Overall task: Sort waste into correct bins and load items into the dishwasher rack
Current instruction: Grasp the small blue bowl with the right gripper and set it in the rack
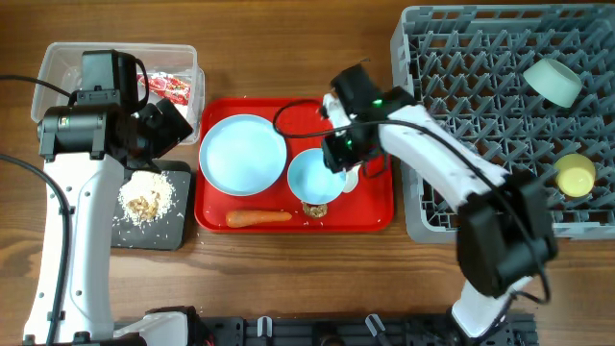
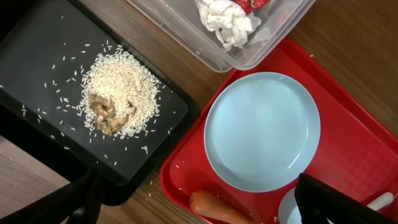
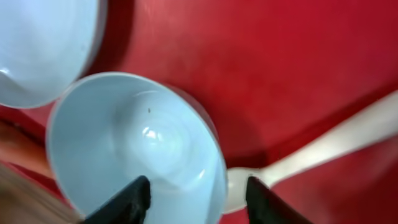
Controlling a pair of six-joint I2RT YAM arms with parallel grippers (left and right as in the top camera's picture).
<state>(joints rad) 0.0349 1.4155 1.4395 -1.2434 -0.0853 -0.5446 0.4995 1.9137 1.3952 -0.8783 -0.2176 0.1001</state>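
from above, the right gripper (image 1: 338, 161) sits at the right rim of the bowl (image 1: 312, 178) on the red tray (image 1: 375, 207), the rack (image 1: 461, 58) close beside; the left gripper (image 1: 171, 130) hangs between tub (image 1: 58, 62) and black tray (image 1: 154, 235). the left wrist view shows its fingers (image 2: 323, 202) spread wide, plate (image 2: 261, 130) and carrot (image 2: 217, 208) below. the right wrist view shows fingers (image 3: 134, 199) parted astride the bowl's rim, spoon (image 3: 323, 146) just beside.

Bowl (image 1: 315, 176) hemmed in — plate (image 1: 242, 154), spoon (image 3: 311, 152), carrot (image 1: 258, 218)

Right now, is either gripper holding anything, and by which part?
Nothing held: right gripper open astride the rim of the light blue bowl; left gripper open, empty.
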